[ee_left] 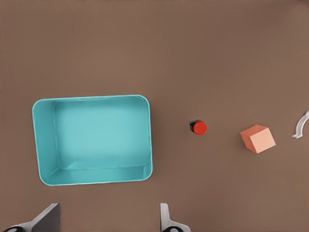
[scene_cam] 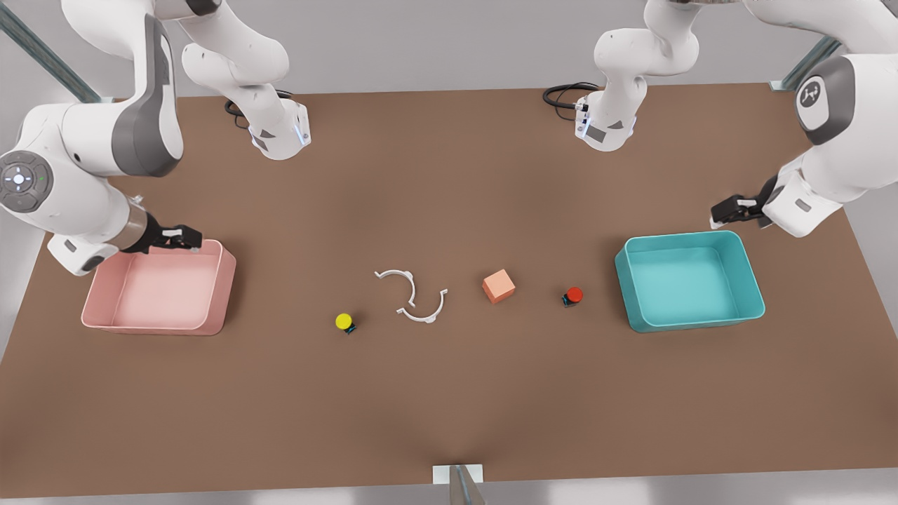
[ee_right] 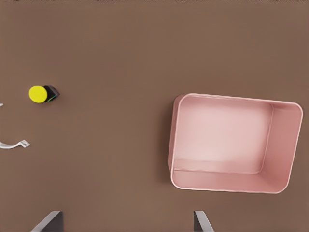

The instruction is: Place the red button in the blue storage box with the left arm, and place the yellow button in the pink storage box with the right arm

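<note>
1. We have our left gripper hanging at the far edge of the blue storage box, on the front view's right, its fingers spread and empty.
2. Our right gripper hovers over the far rim of the pink storage box, on the front view's left, its fingers likewise spread, holding nothing.
3. The red button lies on the tabletop just left of the blue box; the yellow button lies well right of the pink box.
4. We judge both buttons light, rigid and tippy: the round caps look slippery, so we would pinch the squarer dark bases.
5. We count two buttons, two boxes, one orange cube and two white curved clips between the buttons.
</note>
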Robot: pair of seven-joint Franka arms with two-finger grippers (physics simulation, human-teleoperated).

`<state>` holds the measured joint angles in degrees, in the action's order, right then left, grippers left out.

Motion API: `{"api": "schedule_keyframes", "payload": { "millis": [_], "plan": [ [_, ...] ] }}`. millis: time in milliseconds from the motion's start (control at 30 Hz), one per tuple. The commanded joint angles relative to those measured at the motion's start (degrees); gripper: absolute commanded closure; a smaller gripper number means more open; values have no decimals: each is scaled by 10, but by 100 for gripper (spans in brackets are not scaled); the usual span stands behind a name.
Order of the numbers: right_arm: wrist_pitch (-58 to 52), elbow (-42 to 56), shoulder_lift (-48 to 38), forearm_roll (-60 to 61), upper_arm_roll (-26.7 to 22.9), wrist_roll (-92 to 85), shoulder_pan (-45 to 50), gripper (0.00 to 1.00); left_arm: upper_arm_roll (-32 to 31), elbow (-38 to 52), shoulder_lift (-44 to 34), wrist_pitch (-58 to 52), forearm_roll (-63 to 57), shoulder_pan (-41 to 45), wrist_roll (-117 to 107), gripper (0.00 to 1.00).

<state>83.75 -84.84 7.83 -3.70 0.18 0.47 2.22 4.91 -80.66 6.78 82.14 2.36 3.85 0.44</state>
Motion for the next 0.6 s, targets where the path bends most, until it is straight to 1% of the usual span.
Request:
{"api": "schedule_keyframes", "payload": {
  "millis": [0,33,67,100,133,200,233,267,333,367,400,433,467,500,533,567],
  "plan": [
    [16,0,0,0,0,6,1,0,0,1,5,43,-2,-3,3,0],
    [16,0,11,2,0,5,2,0,0,1,9,44,-3,9,-23,0],
    [19,1,23,29,4,6,2,0,0,1,25,48,-2,25,-110,0],
    [29,1,36,33,10,10,23,0,0,-4,55,112,3,65,-299,0],
    [34,0,46,32,11,37,43,0,0,-4,83,147,2,98,-399,0],
    [36,0,69,34,11,98,85,0,0,-6,111,193,28,115,-489,0],
    [50,0,75,34,12,111,102,0,0,-8,124,204,43,115,-503,0],
    [70,0,86,34,12,141,123,0,0,-10,154,244,49,121,-555,0],
    [113,1,112,50,12,194,149,0,0,-17,186,293,61,136,-606,0],
    [135,1,134,98,12,197,152,0,0,-39,192,327,61,141,-627,0],
    [161,0,153,104,12,197,160,0,0,-91,188,383,62,141,-628,0],
    [176,0,169,101,12,212,165,0,0,-122,188,418,62,141,-628,0],
    [205,0,190,84,12,225,166,0,0,-154,184,449,73,143,-628,0],
    [231,0,208,61,12,232,174,0,0,-178,176,456,77,157,-633,0],
    [249,0,221,57,12,244,176,0,0,-223,160,493,77,166,-638,0],
    [277,1,239,16,12,259,182,0,0,-271,147,543,77,172,-643,0]
  ]
}}
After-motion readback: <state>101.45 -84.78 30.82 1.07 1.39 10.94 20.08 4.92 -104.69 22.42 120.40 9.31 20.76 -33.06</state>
